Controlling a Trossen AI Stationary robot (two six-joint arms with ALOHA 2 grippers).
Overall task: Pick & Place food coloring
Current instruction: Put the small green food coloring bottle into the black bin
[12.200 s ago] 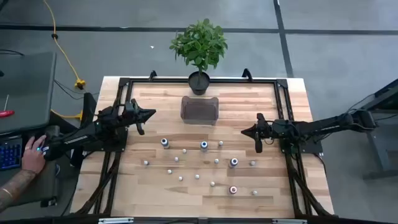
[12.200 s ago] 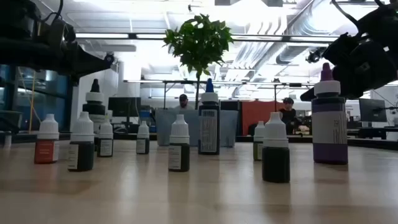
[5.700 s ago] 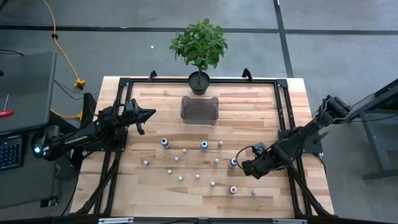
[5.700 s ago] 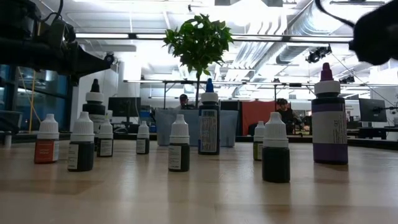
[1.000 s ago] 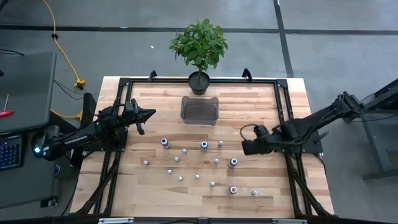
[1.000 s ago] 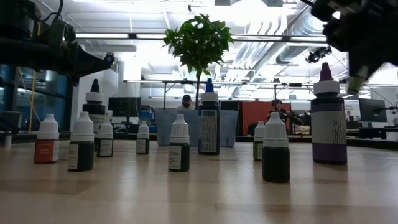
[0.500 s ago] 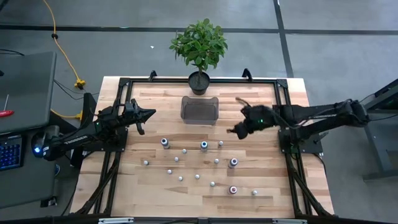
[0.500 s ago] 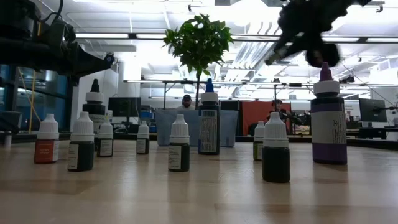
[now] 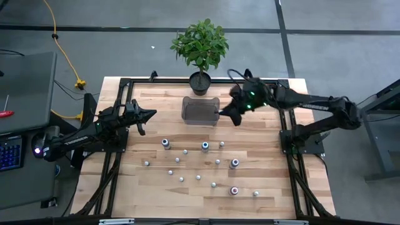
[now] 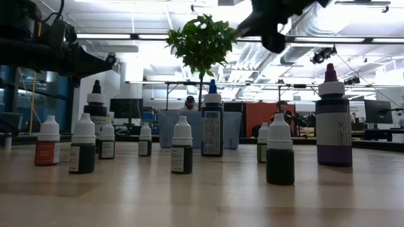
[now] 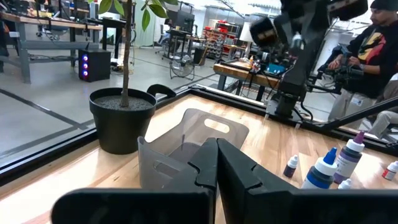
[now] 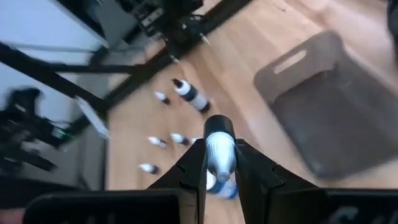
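Several tiny food coloring bottles [image 9: 199, 177] stand on their bases across the table's middle and near part; in the low view they form a row, including a blue-capped one [image 10: 212, 123] and a purple-capped one [image 10: 333, 120]. My right gripper [image 9: 230, 113] is raised just right of the clear bin [image 9: 200, 110], shut on one small dark bottle [image 12: 217, 149] with a white cap. It shows high up in the low view [image 10: 271, 19]. My left gripper [image 9: 150, 115] waits shut at the table's left, above the wood; in its wrist view [image 11: 216, 149] it faces the bin [image 11: 186, 140]. My right gripper pinches one small bottle between its two fingers, on the bottle's white cap [image 12: 219, 142]. The fingers slant down from the table's right side. The bottle is lifted clear of the table, beside the bin's right wall.
A potted plant [image 9: 200, 47] stands at the far edge behind the bin, its pot [image 11: 121, 118] close to the bin's far wall. A black frame rail [image 9: 284, 100] borders the table. Bare wood lies between the bin and the bottles. A person sits beyond the table [image 11: 373, 43].
My right gripper, now shut on the bottle, has swung from above the table's right middle toward the far edge and the left, ending beside the bin's right wall. It has risen in the low view. The standing bottles and the left arm have stayed put.
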